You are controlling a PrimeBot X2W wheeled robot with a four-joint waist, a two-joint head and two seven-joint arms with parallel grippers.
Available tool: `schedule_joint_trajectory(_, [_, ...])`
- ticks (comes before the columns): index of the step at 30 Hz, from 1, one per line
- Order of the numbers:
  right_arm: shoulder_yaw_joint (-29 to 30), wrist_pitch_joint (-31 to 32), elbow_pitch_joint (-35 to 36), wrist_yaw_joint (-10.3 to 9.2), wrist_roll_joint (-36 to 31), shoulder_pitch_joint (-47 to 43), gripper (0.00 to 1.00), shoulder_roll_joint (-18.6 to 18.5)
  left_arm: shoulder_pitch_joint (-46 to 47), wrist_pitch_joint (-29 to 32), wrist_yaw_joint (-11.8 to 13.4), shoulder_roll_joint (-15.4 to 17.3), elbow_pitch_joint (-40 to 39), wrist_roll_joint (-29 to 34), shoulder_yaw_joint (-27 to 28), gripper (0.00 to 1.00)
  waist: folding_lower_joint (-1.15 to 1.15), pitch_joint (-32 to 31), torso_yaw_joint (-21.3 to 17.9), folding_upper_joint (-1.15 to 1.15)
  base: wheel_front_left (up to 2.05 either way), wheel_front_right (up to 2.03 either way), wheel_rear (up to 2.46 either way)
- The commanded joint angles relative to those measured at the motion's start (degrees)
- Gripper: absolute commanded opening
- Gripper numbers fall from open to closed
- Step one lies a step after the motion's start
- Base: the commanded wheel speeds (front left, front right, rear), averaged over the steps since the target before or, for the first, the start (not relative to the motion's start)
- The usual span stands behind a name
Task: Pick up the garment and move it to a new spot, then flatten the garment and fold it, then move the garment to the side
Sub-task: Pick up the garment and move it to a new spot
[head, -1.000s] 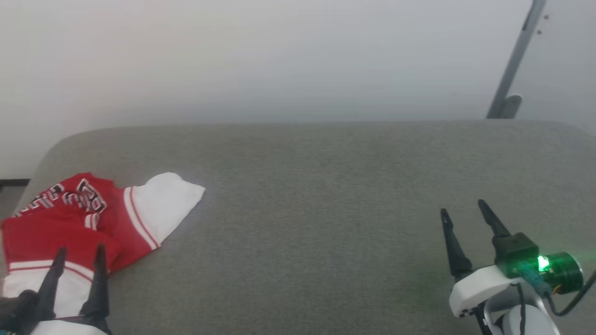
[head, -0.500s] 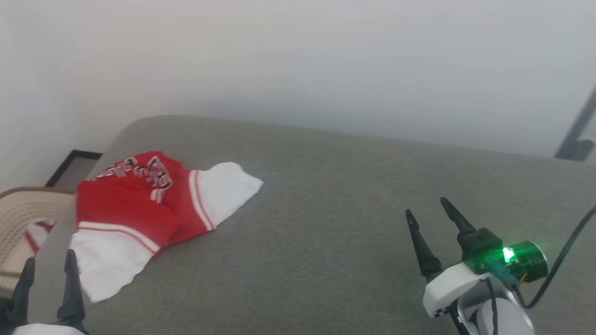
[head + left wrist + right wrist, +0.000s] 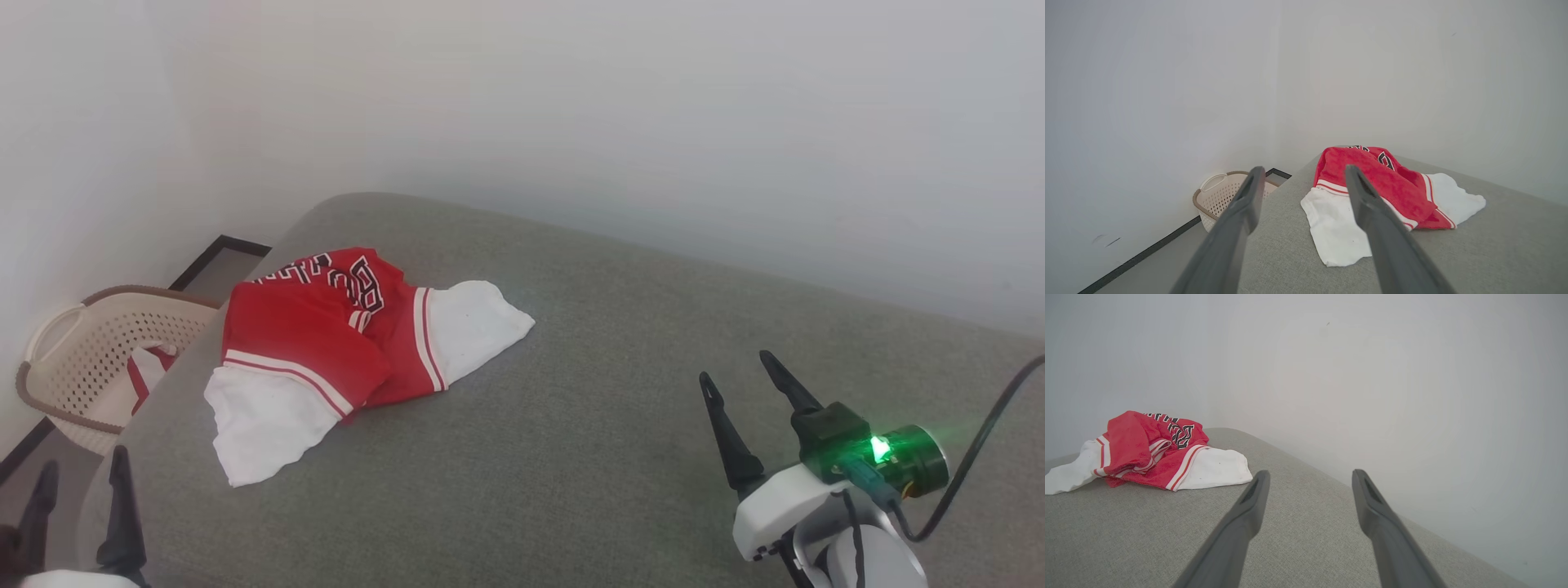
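On the grey cushion (image 3: 620,425), the garment (image 3: 318,343) (black lettering (image 3: 365,284), not legible)

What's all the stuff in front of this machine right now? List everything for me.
jersey: one, red with white sleeves and black lettering, crumpled at the left end of the cushion
cushion: one, grey fabric, across the foreground
basket: one, beige with a brown rim, on the floor left of the cushion
cloth: one, white and red, inside the basket
wall: white, behind the cushion
floor: grey, with a black strip along the wall
left claw: one, dark, open and empty, lower left, short of the jersey
right claw: one, dark, open and empty, over bare cushion at the right
light: one, green, on the right wrist
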State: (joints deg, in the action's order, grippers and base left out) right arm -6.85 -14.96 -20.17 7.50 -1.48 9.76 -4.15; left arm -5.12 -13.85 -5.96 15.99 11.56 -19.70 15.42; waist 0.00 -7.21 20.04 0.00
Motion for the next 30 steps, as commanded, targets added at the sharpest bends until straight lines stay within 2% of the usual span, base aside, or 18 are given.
schedule_joint_trajectory(1, [-0.1, -0.3, 0.2, -0.02, 0.2, 0.4, 1.0, 0.0, 1.0, 0.4, 0.0, 0.3, -0.1, -0.5, -0.2, 1.0, 0.0, 0.3, -0.2, 0.0, 0.0, 0.0, 0.0])
schedule_joint_trajectory(14, [-0.2, -0.3, 0.6, -0.03, -1.3, 3.3, 1.0, -2.4, 12.4, 2.7, -1.3, 6.5, 6.8, -4.6, -4.0, 1.0, 0.0, 5.8, -5.1, 0.0, 0.0, 0.0, 0.0])
schedule_joint_trajectory(24, [-0.9, 0.8, 2.8, -0.03, -3.1, 8.4, 1.0, -5.2, 26.8, 7.4, -1.5, 12.7, 19.3, -11.8, -13.3, 1.0, 0.0, 15.3, -9.9, 0.0, 0.0, 0.0, 0.0])
schedule_joint_trajectory(30, [-1.1, 2.5, 5.8, -0.04, -4.0, 10.5, 1.0, -6.4, 34.0, 14.5, -1.5, 14.9, 28.5, -18.3, -18.9, 1.0, 0.0, 20.9, -12.4, 0.0, 0.0, 0.0, 0.0])
